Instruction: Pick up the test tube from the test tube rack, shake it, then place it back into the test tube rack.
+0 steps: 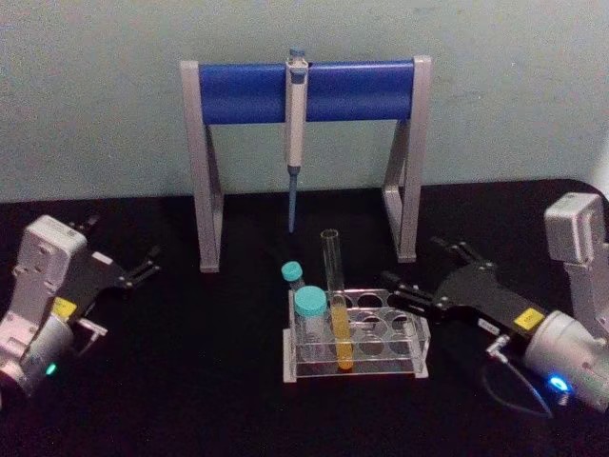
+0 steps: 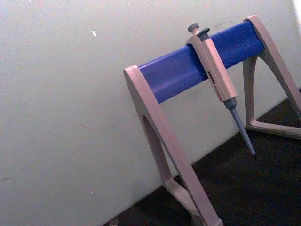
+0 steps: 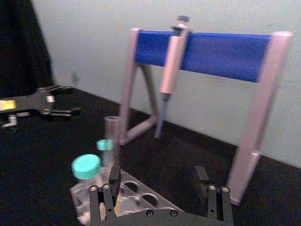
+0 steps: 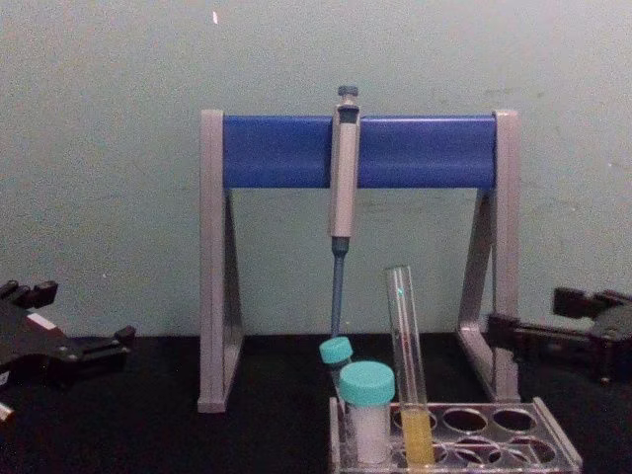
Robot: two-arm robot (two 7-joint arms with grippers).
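Blue-barred pipette stand [image 1: 362, 90] sits well behind. The test tube rack [image 1: 381, 369] has the right gripper [image 1: 419, 267] just beside it, jaws wide; the left gripper [image 1: 124, 240] idles far left, also spread. The test tube [image 1: 335, 305] leans slightly, right by a teal-capped tube [image 1: 308, 309], so a sloppy grab probably bumps that.

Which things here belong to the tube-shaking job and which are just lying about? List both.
Job: test tube, rack, right gripper open beside the rack.

Lying about: pipette, stand, big teal-capped tube, small teal-capped tube, left gripper idle at far left.
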